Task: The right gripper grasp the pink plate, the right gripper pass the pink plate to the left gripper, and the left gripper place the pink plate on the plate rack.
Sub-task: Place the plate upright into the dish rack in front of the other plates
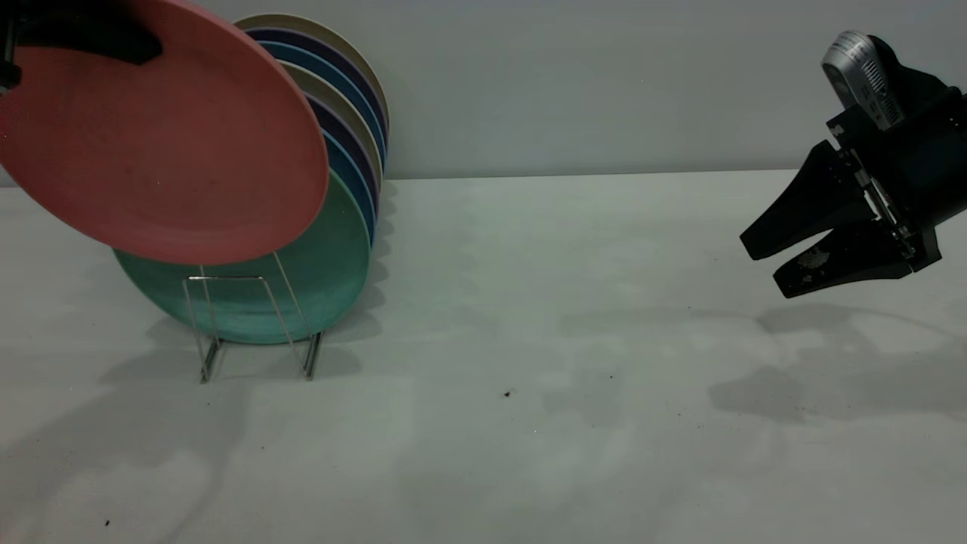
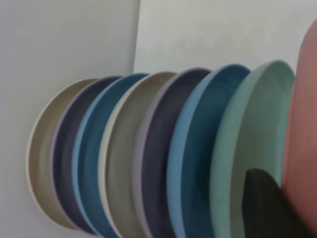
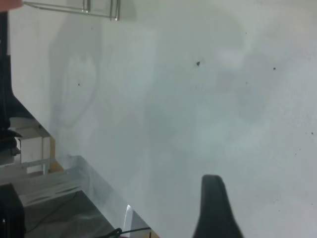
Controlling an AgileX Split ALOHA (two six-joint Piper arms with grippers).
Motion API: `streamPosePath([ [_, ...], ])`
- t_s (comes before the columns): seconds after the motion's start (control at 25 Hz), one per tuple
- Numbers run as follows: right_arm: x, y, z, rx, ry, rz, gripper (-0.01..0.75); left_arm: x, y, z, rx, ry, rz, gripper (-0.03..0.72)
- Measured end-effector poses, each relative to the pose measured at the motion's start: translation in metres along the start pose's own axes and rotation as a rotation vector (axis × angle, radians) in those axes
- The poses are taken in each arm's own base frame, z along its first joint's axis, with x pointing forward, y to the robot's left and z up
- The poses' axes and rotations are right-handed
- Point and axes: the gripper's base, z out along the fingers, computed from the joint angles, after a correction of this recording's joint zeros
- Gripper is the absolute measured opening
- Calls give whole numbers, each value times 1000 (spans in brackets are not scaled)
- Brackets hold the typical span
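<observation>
The left gripper [image 1: 83,34] reaches in from the exterior view's upper left corner, and only a dark finger of it shows, lying across the top of the pink plate [image 1: 162,128]; its fingers are clamped on that plate's upper rim. The plate hangs in the air, tilted, its face turned toward the camera, with its lower edge overlapping the teal plate [image 1: 302,291] and sitting just above the front loop of the rack [image 1: 253,325]. It is not yet down in a slot. In the left wrist view, one black finger [image 2: 265,208] lies against the pink plate [image 2: 303,144] at the frame's edge, next to the teal plate [image 2: 247,144] and the row of blue, purple and beige plates [image 2: 148,153] standing on edge behind it. The rack stands on the table [image 1: 529,378] at the left, its front wire loop empty. The right gripper [image 1: 782,264] hovers well apart at the far right, above the table, its arm angled down and leftward so the fingers point toward the rack; the two fingers are spread with a clear gap and grasp nothing. The right wrist view shows one finger [image 3: 214,208] over the bare table, with the rack [image 3: 94,9] far off.
</observation>
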Motion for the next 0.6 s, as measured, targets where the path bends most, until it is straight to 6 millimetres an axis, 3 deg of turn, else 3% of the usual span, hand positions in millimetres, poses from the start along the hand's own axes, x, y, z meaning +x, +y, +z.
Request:
streamPosePath([
  [0.4, 0, 0, 0, 0, 0, 0, 531, 3, 5, 0, -50, 30, 0, 118],
  [0.6, 0, 0, 0, 0, 0, 0, 531, 8, 1, 10, -10, 33, -8, 118],
])
